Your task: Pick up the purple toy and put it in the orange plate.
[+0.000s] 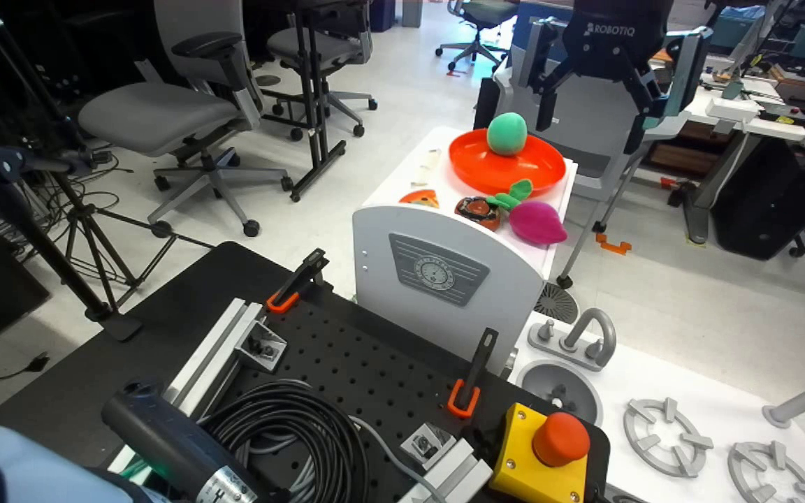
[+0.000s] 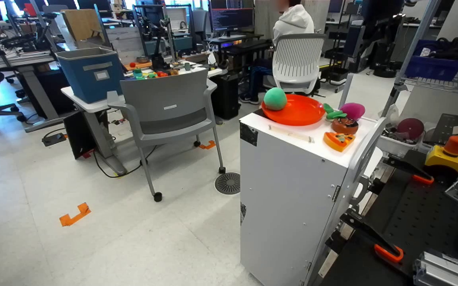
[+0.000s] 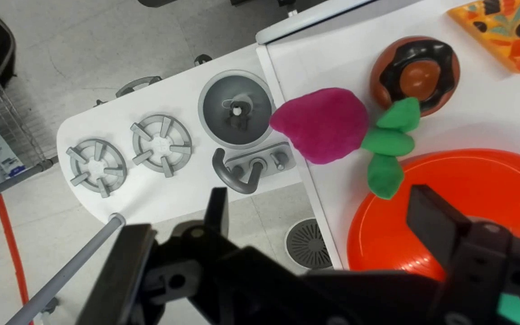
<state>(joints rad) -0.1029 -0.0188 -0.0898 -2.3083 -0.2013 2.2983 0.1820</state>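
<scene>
While the pincer (image 3: 318, 195) hangs with its fingers (image 3: 438, 221) wide apart and nothing held, the purple toy (image 3: 325, 124) lies at twelve o'clock from it in the wrist view, on the white tabletop (image 3: 327, 58). To me it looks like stuffed cloth: light, soft, not slippery and hard to damage, so it should squash a little before it holds. I'd grip the fat purple middle, its narrower way, at its twelve and six, which calls for a turn of the wrist; the green leaves (image 3: 387, 142), out between three and four, look floppy and would probably let the weight swing. Its pointed end, at nine, shows past the tabletop's edge, so a sideways nudge might tip it off. A toy doughnut (image 3: 419, 79) lies just beside the leaves, between one and two from the pincer, with a pizza slice (image 3: 508, 34) farther the same way. The orange plate (image 3: 479, 176) sits near, at about three, one of the leaves showing across its rim; in an exterior view, a green ball (image 1: 507, 134) rests in it at twelve o'clock.
</scene>
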